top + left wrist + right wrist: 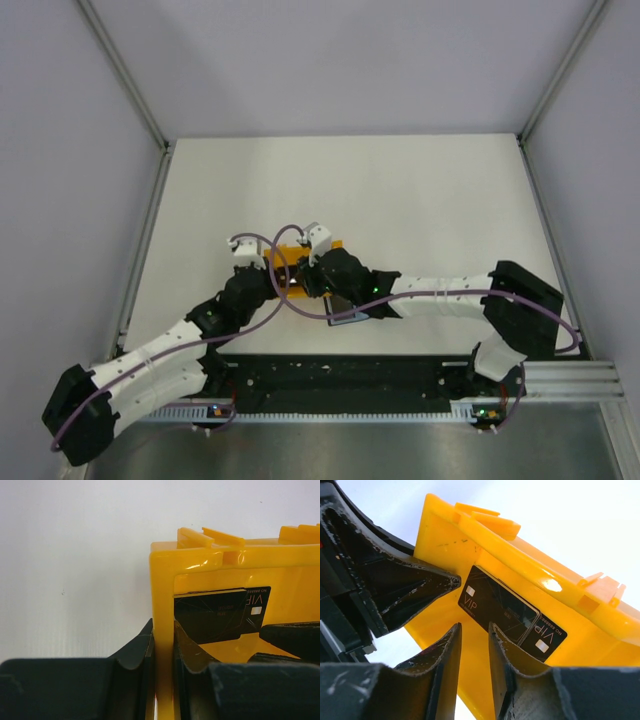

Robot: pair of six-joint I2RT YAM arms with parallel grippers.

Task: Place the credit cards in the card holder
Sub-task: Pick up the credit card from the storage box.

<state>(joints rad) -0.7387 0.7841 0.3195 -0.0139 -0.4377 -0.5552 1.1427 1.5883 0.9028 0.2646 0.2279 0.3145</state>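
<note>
Left gripper point(163, 630) jaws pinch the yellow-orange plastic bin point(200, 555) wall; right gripper point(474, 630) jaws, slightly spread, seemingly empty, near two thin black rectangular cards point(500, 607) inside

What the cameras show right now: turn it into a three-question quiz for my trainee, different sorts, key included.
1. True or false: the left gripper clamps a wall of the yellow bin.
2. How many credit cards lie inside the yellow bin? A one, B two, C three.
3. Fill in: the right gripper holds ____.
Key: 1 true; 2 B; 3 nothing.
</note>
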